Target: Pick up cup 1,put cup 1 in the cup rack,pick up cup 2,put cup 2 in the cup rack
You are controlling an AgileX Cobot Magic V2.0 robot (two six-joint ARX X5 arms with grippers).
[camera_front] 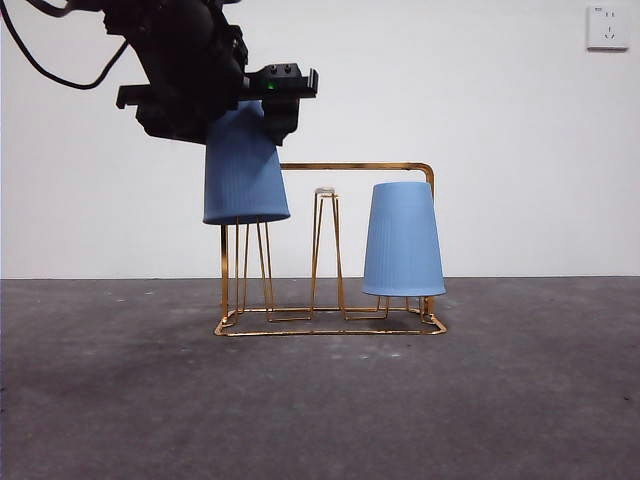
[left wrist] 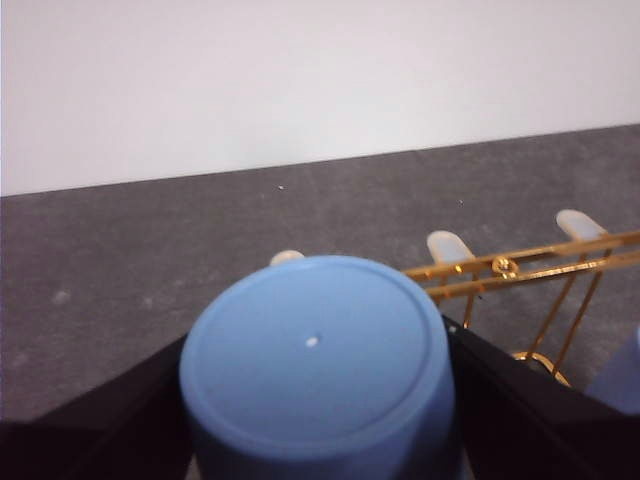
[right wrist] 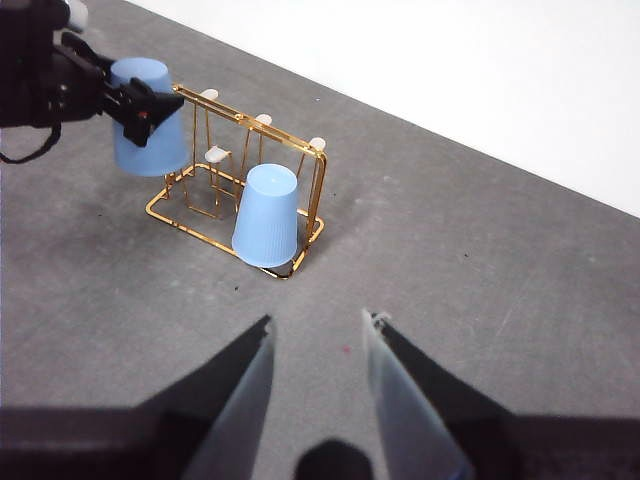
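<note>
On the dark grey counter stands the cup rack, a thin gold wire frame with a rectangular base, an arched top bar and slim upright hairpin prongs. One pale blue cup, ribbed along its side and turned upside down, already sits over a prong at one end of the rack, its rim low near the base. A second blue cup of the same shape hangs inverted over the opposite end, its rim already below the prong tops there, tilted slightly.

From the front, the rack shows side-on with an empty middle prong between the two cups, and a white wall socket in the upper corner. From the left wrist, only the flat bottom of the held cup shows, with a small dot at its centre, plus the rack's top bar and white-capped prong tips behind it. From the right wrist, the whole scene lies well ahead: rack, seated cup, and the held cup at the far end.

The left gripper reaches in from above, its fingers pinching the raised cup on both sides near its base. The right gripper waits well back over bare counter, fingers spread apart and holding nothing.
</note>
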